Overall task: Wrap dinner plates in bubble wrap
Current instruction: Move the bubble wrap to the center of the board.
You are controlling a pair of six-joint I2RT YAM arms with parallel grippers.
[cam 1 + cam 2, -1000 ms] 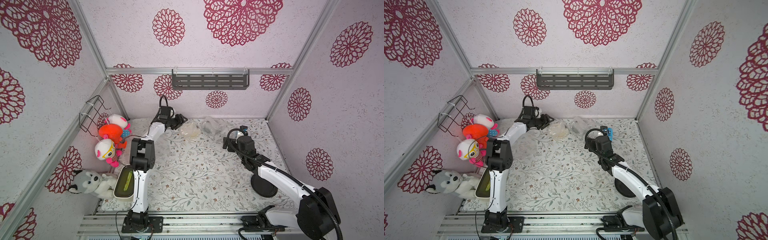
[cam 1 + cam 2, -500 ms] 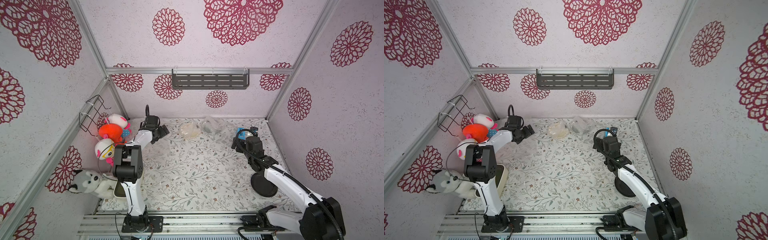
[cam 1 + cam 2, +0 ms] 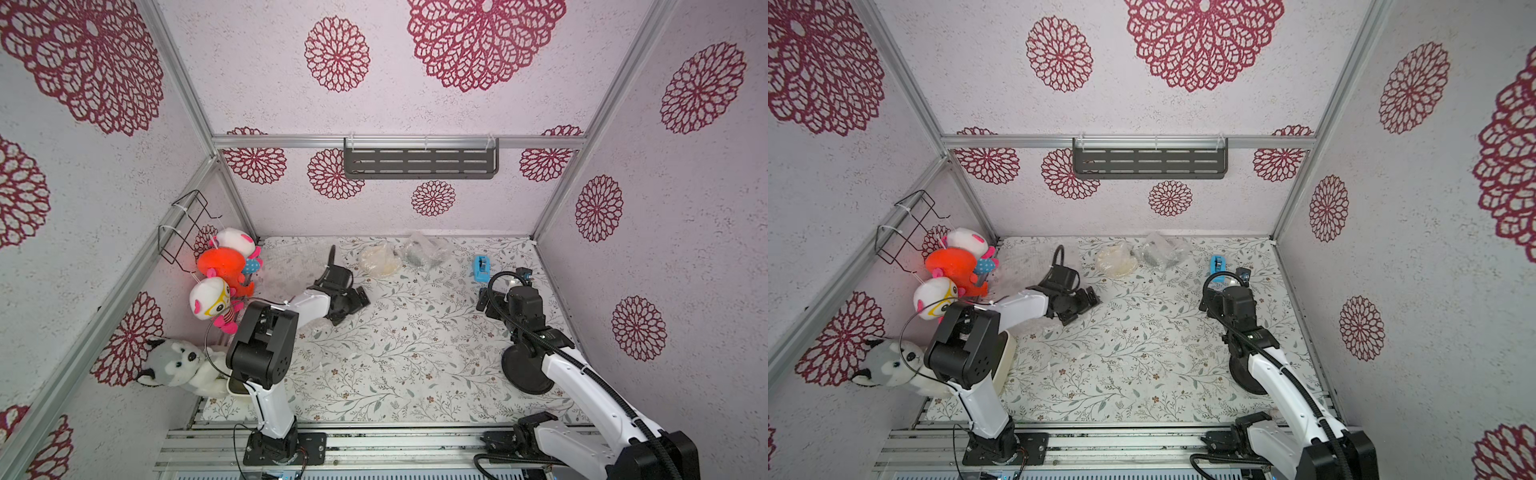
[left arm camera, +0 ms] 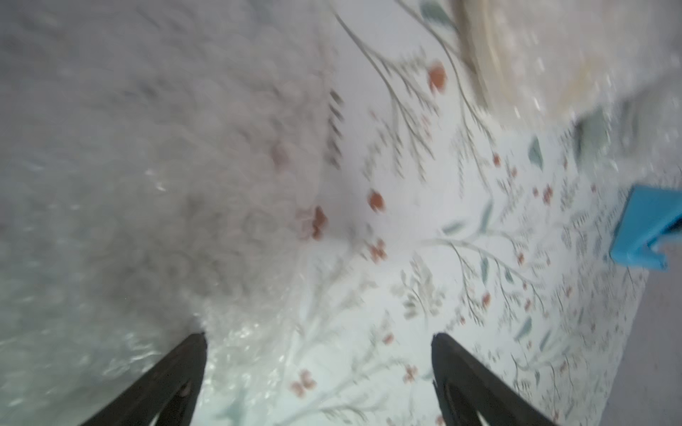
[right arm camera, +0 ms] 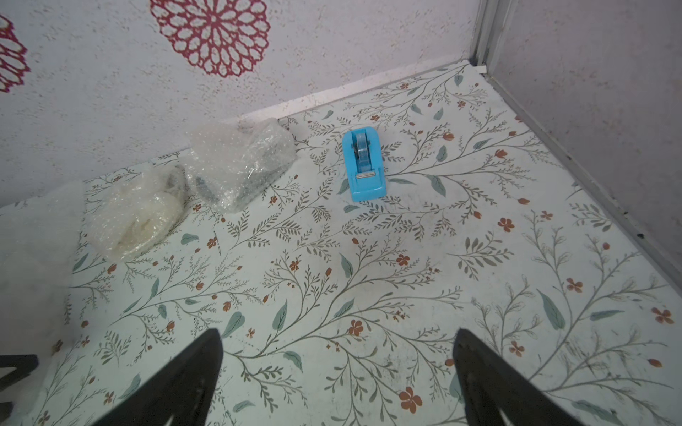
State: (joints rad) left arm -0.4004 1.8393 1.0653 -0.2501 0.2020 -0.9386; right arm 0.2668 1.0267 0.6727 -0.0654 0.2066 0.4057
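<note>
Gaping empty: left pincer (image 4: 318,335), right pincer (image 5: 337,330); only top views show black plate (image 3: 519,374).

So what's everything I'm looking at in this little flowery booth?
Wrapped cream plate: one, cream under clear wrap, far middle.
Wrapped bundle: one, dark inside clear wrap, beside it.
Black plate: one, black, near right, partly hidden.
Bubble wrap sheet: one, clear, flat, far left.
Tape dispenser: one, blue, far right.
Plush toys: four, orange, white, grey, left wall.
Tub: one, cream, near left.
Wire basket: one, black, left wall.
Shelf: one, grey, back wall.
Left pincer: one, black, open, by the sheet.
Right pincer: one, black, open, near the dispenser.
</note>
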